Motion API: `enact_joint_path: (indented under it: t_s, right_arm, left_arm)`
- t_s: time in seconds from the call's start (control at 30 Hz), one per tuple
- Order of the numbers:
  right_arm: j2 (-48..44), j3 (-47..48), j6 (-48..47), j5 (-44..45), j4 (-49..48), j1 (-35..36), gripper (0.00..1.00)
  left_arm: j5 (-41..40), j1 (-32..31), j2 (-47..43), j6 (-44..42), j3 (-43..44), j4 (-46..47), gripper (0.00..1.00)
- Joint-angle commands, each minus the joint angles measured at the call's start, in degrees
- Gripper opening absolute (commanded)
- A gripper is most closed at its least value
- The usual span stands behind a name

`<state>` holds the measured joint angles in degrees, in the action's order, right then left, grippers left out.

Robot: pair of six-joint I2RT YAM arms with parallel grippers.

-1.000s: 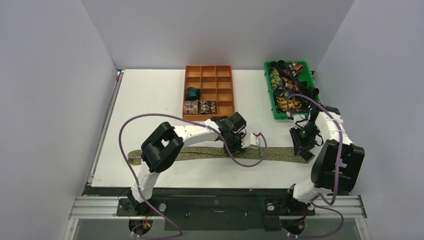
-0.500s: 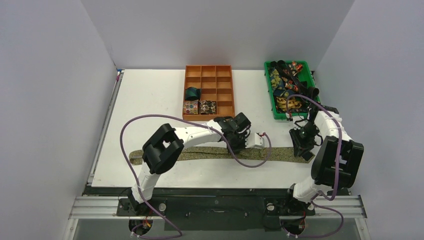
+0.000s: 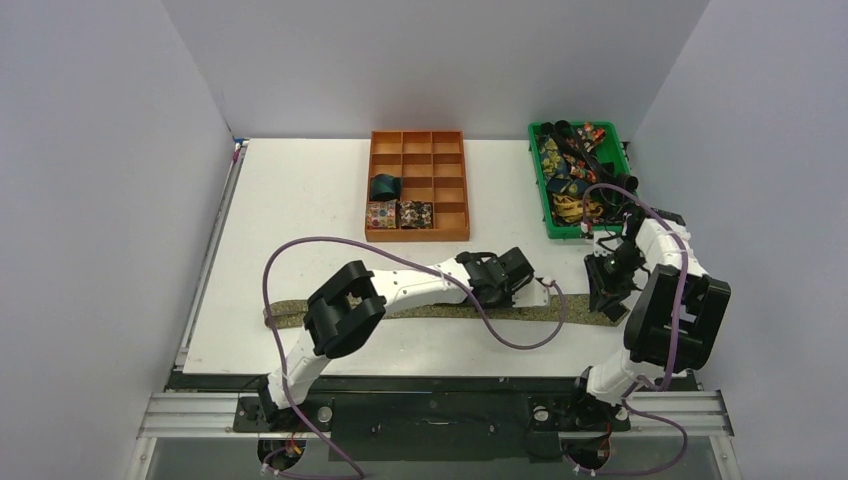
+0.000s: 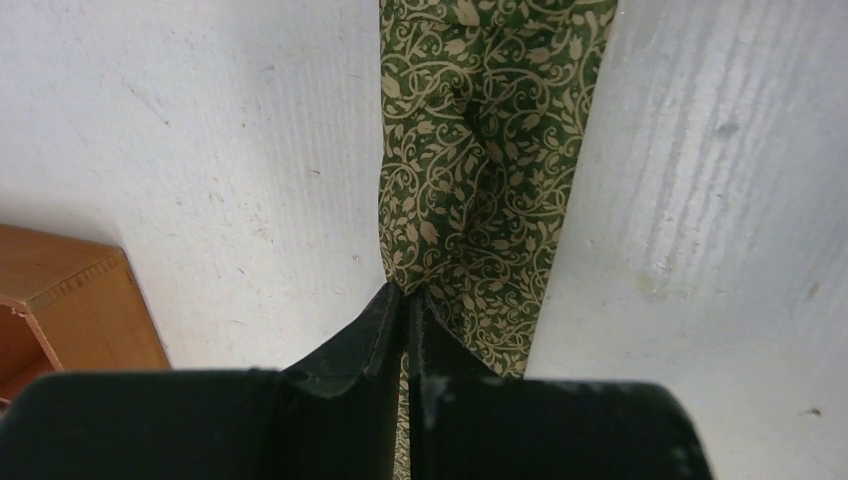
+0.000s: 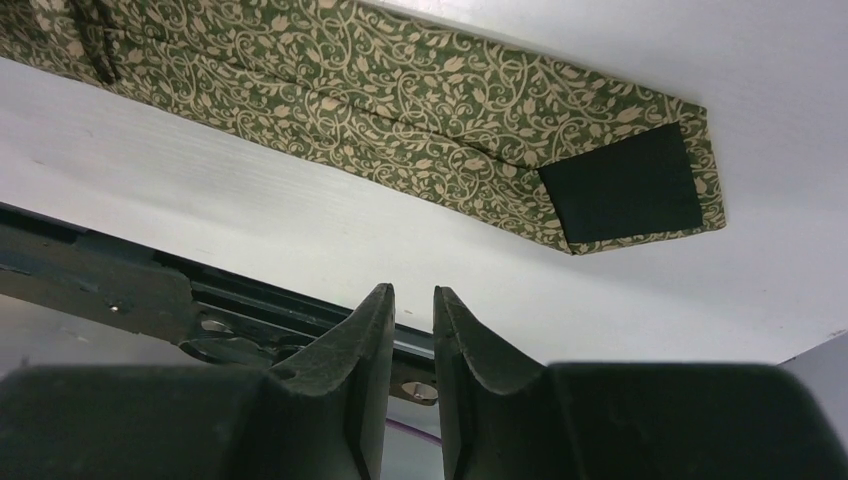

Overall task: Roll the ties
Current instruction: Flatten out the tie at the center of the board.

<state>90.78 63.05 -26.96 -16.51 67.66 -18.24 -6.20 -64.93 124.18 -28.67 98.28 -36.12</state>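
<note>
An olive-gold tie with a leaf-scroll pattern [image 3: 400, 311] lies flat along the near part of the white table, its folded-over bend at the left and its wide end at the right. My left gripper [image 3: 512, 297] is shut on this tie; in the left wrist view the closed fingertips [image 4: 405, 296] pinch a fold of the fabric [image 4: 480, 150]. My right gripper [image 3: 605, 296] hovers by the tie's wide end. In the right wrist view its jaws [image 5: 412, 292] stand slightly apart and empty, above the table's near edge. The pointed end [image 5: 620, 190] lies just beyond them.
An orange compartment tray [image 3: 452, 150] stands at the back middle, holding a teal coil [image 3: 384, 186] and two floral coils [image 3: 381, 214]. Its corner shows in the left wrist view [image 4: 60, 300]. A green bin [image 3: 541, 205] of several loose ties stands back right. Purple cables loop over the tie.
My left arm has reached further right, its gripper sliding along the tie toward the wide end. The tie's folded left end has shifted slightly right. The right gripper has barely moved.
</note>
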Motion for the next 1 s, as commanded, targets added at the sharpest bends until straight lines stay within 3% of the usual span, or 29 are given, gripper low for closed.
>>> enact_joint_path:
  t_s: [0.0,0.97]
  right_arm:
    - [2.31,2.91,0.53,-2.81,1.94,-1.88,0.18]
    - [3.53,4.28,-0.64,-6.80,5.01,-4.79,0.19]
  left_arm:
    - [-6.38,-1.13,1.83,0.53,3.42,-0.90,0.00]
    - [-4.39,-4.24,5.57,-0.60,8.51,-1.46,0.00]
